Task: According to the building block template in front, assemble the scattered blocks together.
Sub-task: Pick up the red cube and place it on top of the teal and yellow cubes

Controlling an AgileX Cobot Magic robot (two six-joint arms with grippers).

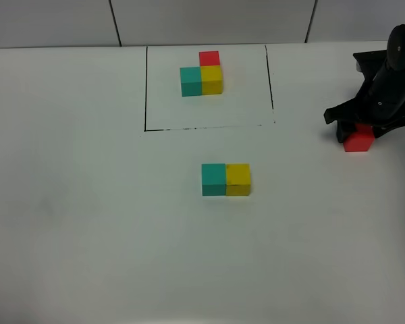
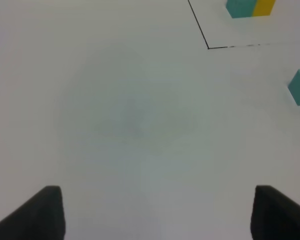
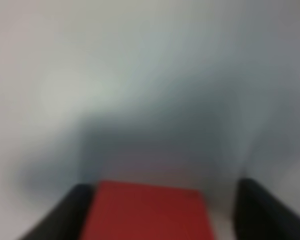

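- Plainly, the building block template (image 1: 202, 74) sits at 12 o'clock on the white bench (image 1: 88, 223), inside a thin black frame (image 1: 146, 88). Its teal and yellow cubes stand in a row, with its red cube touching the yellow one at that cube's 12 o'clock.
- Near the middle of the bench, outside the frame, the loose teal cube (image 1: 214, 179) and the loose yellow cube (image 1: 238, 179) touch side by side. The yellow one is at the teal one's 3 o'clock, in the same order as in the template.
- The loose red cube (image 1: 359, 140) lies well apart from that pair, out at 3 o'clock near the bench's edge.
- The right claw (image 1: 361, 130) is down over the red cube, with its jaws standing around it. In the blurred right wrist view one finger (image 3: 75, 215) lies against the cube, while a gap shows between the cube and the other finger, so the claw has not clamped it.
- The left claw (image 2: 160, 212) is spread wide with only bare bench between its fingers, and it holds nothing. The left wrist view catches a corner of the black frame and the loose teal cube at its margin.
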